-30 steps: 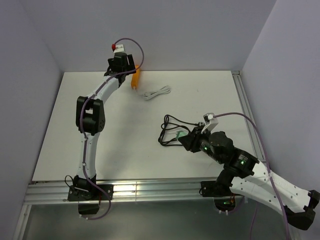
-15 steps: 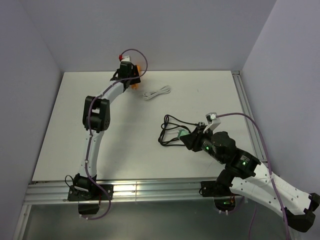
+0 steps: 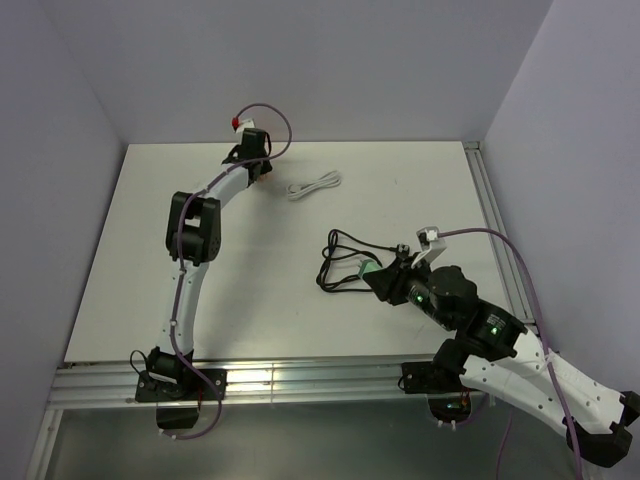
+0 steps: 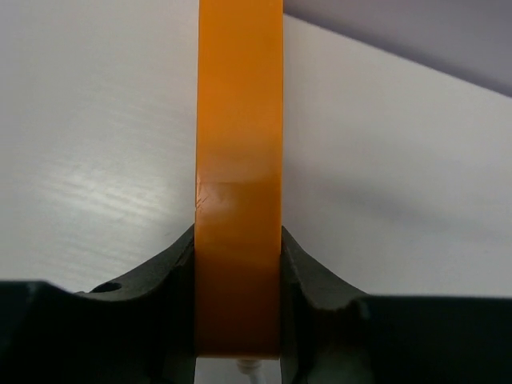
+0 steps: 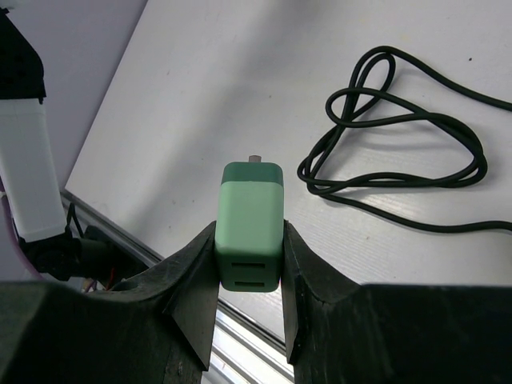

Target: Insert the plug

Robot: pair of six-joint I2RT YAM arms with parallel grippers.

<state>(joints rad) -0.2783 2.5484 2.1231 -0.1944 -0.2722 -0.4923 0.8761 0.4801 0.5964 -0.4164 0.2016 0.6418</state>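
My right gripper is shut on a green charger plug, held above the table with its metal prong pointing away from the wrist and two slots facing the camera. The plug shows in the top view beside a coiled black cable. My left gripper is at the far back of the table, shut on a long orange block that stands between its fingers. A white wire end shows under the block. The block is hidden under the gripper in the top view.
A small coiled white cable lies at the back of the table, right of my left gripper. The black cable lies left of the plug. The table's metal front rail runs below my right gripper. Walls close the back and sides.
My left gripper has turned and come down at the back wall, so the orange block no longer shows from above. My right gripper has hardly moved with the green plug.
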